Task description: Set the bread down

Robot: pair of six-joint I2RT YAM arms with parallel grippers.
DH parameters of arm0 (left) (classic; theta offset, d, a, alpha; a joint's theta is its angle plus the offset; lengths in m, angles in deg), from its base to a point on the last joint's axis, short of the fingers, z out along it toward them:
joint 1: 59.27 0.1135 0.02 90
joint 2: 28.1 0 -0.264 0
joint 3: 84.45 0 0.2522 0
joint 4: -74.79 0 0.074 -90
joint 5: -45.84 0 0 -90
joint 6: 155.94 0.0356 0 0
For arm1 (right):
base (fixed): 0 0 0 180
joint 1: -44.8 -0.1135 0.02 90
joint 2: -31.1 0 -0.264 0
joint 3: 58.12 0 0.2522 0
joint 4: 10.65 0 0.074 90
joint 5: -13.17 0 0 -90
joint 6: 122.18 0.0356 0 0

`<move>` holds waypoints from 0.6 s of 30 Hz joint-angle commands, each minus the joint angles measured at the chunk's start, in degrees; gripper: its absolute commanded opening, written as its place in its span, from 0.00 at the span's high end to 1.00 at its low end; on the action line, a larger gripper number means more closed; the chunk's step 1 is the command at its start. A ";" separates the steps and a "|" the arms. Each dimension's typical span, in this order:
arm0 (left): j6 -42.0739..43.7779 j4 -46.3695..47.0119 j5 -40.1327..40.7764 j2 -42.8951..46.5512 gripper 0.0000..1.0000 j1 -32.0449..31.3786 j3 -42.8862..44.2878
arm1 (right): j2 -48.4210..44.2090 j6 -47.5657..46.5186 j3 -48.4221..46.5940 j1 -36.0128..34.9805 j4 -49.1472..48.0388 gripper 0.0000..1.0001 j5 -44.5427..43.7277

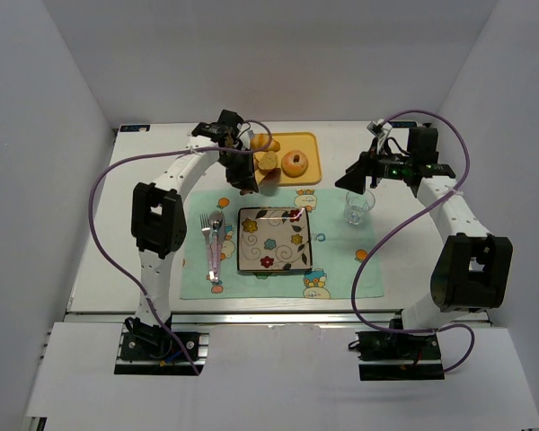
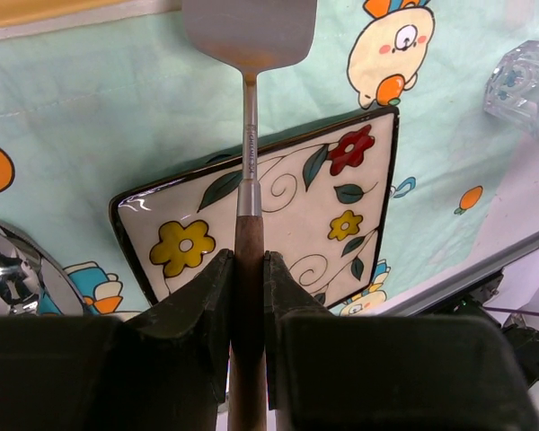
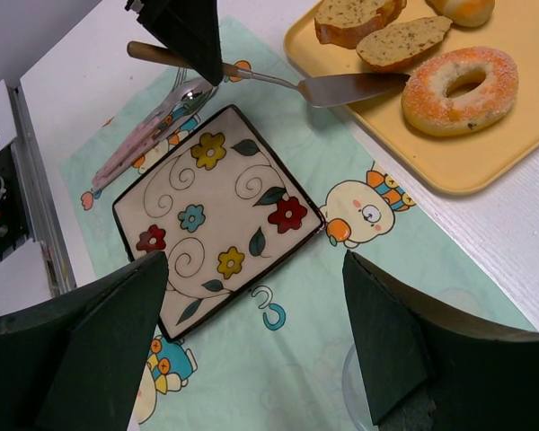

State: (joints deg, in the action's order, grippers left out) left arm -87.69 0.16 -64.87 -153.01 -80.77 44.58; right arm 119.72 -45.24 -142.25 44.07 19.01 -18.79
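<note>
The bread (image 3: 402, 40), a small slice with brown crust and speckled tan crumb, lies on the yellow tray (image 3: 485, 153); it also shows in the top view (image 1: 268, 162). My left gripper (image 2: 249, 269) is shut on the wooden handle of a metal spatula (image 2: 249, 135). In the right wrist view the spatula blade (image 3: 350, 88) rests on the tray's edge just beside the bread, with nothing on it. In the top view the left gripper (image 1: 249, 182) hangs at the tray's near left corner. My right gripper (image 3: 251, 332) is open and empty above the mat, also seen in the top view (image 1: 350, 178).
A larger bread piece (image 3: 355, 18), a sugared doughnut (image 3: 458, 79) and a golden pastry (image 3: 463, 9) share the tray. A square flowered plate (image 1: 274, 240) sits on the green mat (image 1: 341, 269). A spoon and fork (image 1: 215, 238) lie to its left. A clear glass (image 1: 358, 207) stands to its right.
</note>
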 commanded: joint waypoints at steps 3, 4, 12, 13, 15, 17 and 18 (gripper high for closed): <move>-1.44 -1.98 3.74 0.97 1.00 -0.21 1.72 | -1.70 0.75 0.49 0.12 -2.54 0.16 1.29; -1.44 -1.63 3.83 1.15 1.00 -0.21 1.37 | -1.78 0.84 0.58 0.03 -2.63 0.16 1.29; -2.59 3.55 5.41 3.35 1.00 -0.39 -3.99 | -1.78 1.28 0.58 0.12 -3.07 0.16 1.64; -2.59 4.60 6.11 3.52 1.00 -0.56 -4.95 | -1.87 1.28 0.58 0.12 -2.98 0.16 1.72; -2.85 5.49 6.65 3.70 1.00 -0.65 -5.75 | -1.87 1.19 0.67 0.12 -3.07 0.16 1.81; -3.20 6.54 7.52 3.96 1.00 -1.00 -6.98 | -1.87 1.28 0.67 0.03 -3.16 0.16 1.81; -3.72 6.98 7.70 4.22 1.00 -1.00 -7.42 | -1.96 1.20 0.76 0.03 -3.07 0.16 1.81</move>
State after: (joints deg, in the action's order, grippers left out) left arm -89.77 5.04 -59.98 -152.90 -81.45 38.39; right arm 119.72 -44.37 -142.21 44.07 17.90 -18.36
